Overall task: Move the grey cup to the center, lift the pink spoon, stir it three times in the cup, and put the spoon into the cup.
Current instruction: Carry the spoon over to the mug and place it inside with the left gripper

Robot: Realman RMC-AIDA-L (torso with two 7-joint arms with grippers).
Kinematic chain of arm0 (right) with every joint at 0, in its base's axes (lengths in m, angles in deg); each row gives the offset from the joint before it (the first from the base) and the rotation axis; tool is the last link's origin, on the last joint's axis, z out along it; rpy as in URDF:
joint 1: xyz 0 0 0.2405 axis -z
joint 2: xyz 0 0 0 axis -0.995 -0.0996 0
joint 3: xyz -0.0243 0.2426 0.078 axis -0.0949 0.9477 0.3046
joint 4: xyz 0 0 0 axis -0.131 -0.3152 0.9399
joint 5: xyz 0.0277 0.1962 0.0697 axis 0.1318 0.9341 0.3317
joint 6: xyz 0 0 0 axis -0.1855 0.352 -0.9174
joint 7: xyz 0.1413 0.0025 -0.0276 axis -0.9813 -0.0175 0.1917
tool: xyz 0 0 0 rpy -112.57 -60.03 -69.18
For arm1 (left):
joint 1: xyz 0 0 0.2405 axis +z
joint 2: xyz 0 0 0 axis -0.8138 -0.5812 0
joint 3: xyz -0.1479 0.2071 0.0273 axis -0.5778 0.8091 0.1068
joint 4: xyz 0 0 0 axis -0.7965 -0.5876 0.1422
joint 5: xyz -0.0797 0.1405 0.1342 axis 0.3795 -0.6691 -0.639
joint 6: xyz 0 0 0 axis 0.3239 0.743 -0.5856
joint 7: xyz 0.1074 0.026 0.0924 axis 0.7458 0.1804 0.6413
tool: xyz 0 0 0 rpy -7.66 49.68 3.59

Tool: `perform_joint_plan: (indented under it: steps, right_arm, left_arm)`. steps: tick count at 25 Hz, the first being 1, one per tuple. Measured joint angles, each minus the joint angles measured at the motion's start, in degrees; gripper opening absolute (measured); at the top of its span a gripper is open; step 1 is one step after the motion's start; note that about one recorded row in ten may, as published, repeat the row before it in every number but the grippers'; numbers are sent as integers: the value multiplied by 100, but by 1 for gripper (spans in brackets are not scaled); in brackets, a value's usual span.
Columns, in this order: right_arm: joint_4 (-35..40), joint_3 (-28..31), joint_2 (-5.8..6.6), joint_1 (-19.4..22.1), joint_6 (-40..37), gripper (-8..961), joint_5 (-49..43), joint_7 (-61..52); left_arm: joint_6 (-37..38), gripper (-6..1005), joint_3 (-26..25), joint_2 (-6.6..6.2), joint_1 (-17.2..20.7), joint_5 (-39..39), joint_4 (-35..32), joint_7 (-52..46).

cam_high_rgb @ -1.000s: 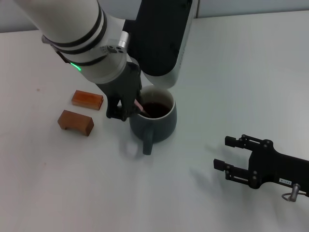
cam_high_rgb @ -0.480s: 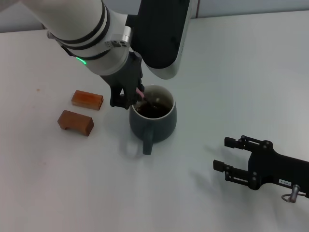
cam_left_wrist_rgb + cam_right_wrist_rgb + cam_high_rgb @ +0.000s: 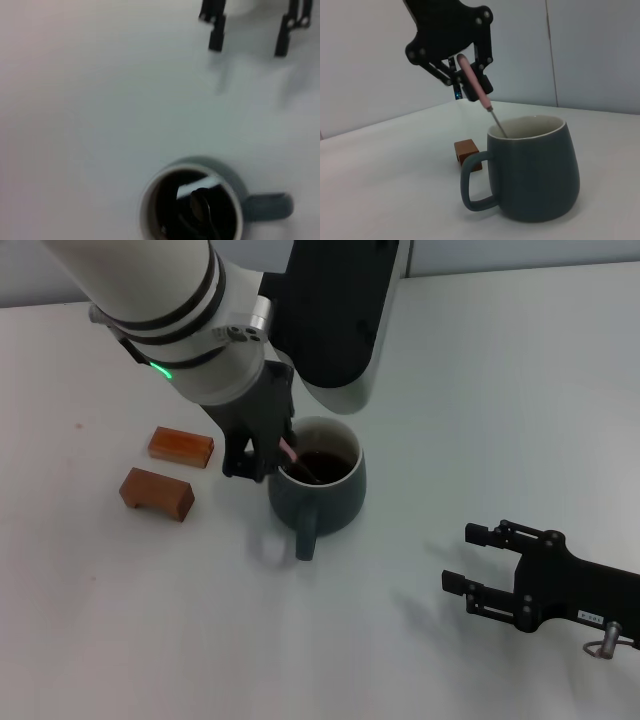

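I find the grey cup [image 3: 322, 488] mid-bench; my left gripper [image 3: 470, 82] pinches the pink spoon [image 3: 476, 88], its bowl dipped in the drink. How many stirs are complete I cannot tell, and release remains. My right gripper [image 3: 482, 567] sits near the front right corner, fingers spread wide and holding nothing.

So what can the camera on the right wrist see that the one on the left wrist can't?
Only the right wrist view shows the left tool shut on the pink spoon, which slants down into the cup, plus a wooden block behind. Only the left wrist view shows the dark liquid from above and the right tool open farther off. Both show the grey cup and its handle.
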Motion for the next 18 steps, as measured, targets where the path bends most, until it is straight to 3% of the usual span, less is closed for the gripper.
perform_joint_plan:
  steps: [8, 13, 18]
  right_arm:
    - [0, -25, 0, 0, -11, 710, -6, 0]
    - [-9, -31, 0, 0, -11, 710, -6, 0]
    - [-43, -37, 6, 0, -11, 710, -6, 0]
  left_arm:
    - [-309, 156, 58, 0, 15, 215, 72, 57]
    - [-679, 157, 155, 0, 33, -82, 258, -31]
    - [-524, 158, 178, 0, 3, -263, 371, -154]
